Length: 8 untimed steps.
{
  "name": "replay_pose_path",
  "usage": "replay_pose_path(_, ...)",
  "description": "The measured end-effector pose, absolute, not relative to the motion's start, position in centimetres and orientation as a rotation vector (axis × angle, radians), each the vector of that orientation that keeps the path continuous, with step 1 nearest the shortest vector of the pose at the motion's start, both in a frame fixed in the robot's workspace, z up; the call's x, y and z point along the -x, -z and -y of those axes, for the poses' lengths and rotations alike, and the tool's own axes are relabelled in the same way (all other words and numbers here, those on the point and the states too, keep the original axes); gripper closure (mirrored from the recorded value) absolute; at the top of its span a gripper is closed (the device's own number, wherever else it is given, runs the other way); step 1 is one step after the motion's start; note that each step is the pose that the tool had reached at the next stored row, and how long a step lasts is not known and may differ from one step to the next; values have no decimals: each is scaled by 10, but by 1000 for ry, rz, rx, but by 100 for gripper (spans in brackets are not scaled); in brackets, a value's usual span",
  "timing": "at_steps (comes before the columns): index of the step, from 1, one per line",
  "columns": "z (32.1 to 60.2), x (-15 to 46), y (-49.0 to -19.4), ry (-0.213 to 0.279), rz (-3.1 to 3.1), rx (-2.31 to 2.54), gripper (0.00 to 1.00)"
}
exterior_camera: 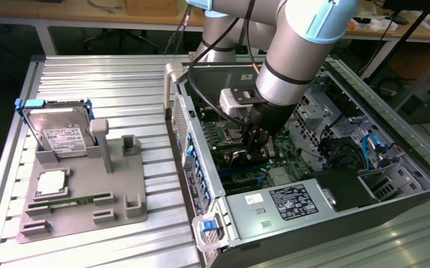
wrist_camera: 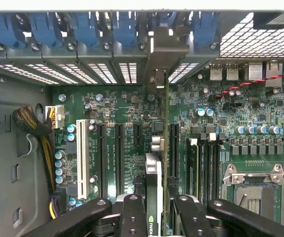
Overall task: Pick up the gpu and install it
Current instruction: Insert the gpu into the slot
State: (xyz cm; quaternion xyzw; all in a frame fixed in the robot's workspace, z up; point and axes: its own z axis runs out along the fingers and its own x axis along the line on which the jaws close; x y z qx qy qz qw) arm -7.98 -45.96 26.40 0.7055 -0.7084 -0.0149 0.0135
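The gpu [wrist_camera: 153,173] stands on edge over the green motherboard [wrist_camera: 216,113], and I look along its thin edge. Its silver end bracket [wrist_camera: 157,59] reaches the case's rear wall, among the blue slot clips [wrist_camera: 85,27]. My gripper [wrist_camera: 159,205] is opening around the gpu, with one black finger [wrist_camera: 132,217] on each face. The card runs parallel to the black expansion slots [wrist_camera: 118,153]; I cannot tell whether it sits in one. In the exterior view my gripper [exterior_camera: 256,142] reaches down into the open computer case [exterior_camera: 200,167], where the arm hides the card.
A grey fixture [exterior_camera: 118,192] on the exterior view's left holds a silver hard drive [exterior_camera: 62,131], a processor chip [exterior_camera: 51,183] and a memory stick [exterior_camera: 77,199]. Inside the case are the power supply [exterior_camera: 290,204], a bare processor socket [wrist_camera: 253,187] and a cable bundle [wrist_camera: 36,128].
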Motion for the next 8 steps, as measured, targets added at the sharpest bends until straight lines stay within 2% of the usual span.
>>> replay_pose_path(8, 460, 80, -261, 43, 2205, -2196, 73)
